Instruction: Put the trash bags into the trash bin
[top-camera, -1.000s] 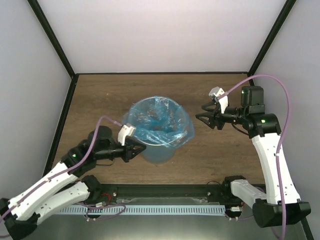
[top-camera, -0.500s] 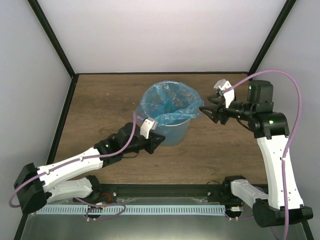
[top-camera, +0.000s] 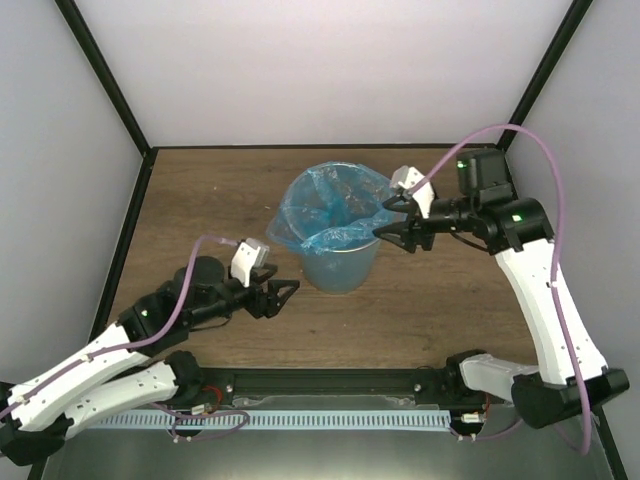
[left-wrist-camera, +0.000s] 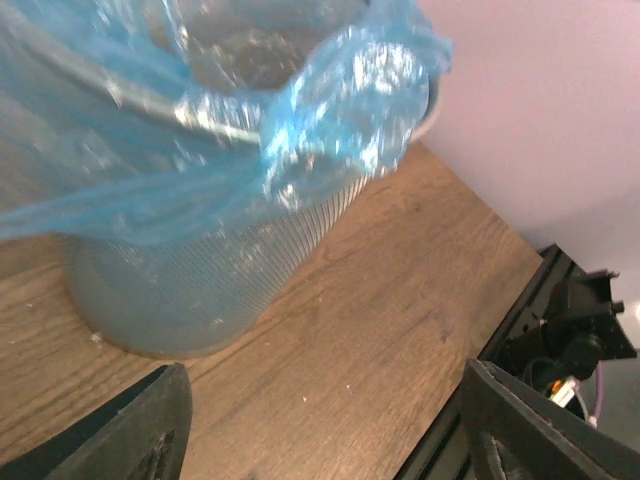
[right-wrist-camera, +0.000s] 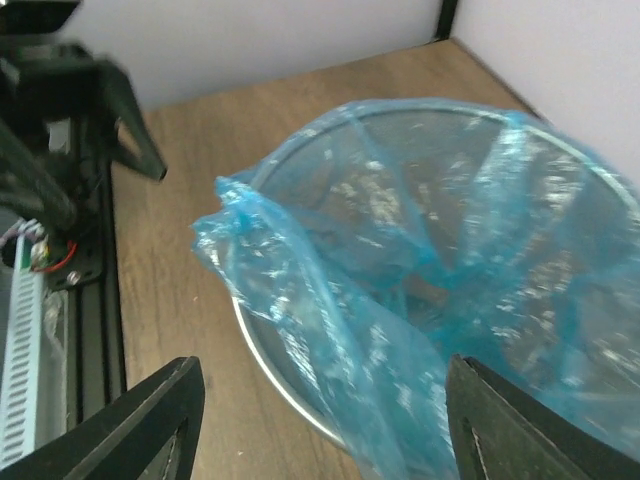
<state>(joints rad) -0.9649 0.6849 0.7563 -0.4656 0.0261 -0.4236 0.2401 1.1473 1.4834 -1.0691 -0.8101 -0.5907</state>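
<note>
Trash bags (top-camera: 318, 236) blue, wrinkly, seemingly lining trash bin (top-camera: 340, 270).

The white left arm (top-camera: 110, 350) with black joints lies low over the near left corner of the brown wooden bench (top-camera: 200, 190). It reaches toward the middle. The black two-finger left gripper (top-camera: 277, 298) has its fingers spread apart. The white right arm (top-camera: 545, 300) stands tall by the right edge and bends left. The black right gripper (top-camera: 383, 219) points left, its fingers wide apart.
</note>
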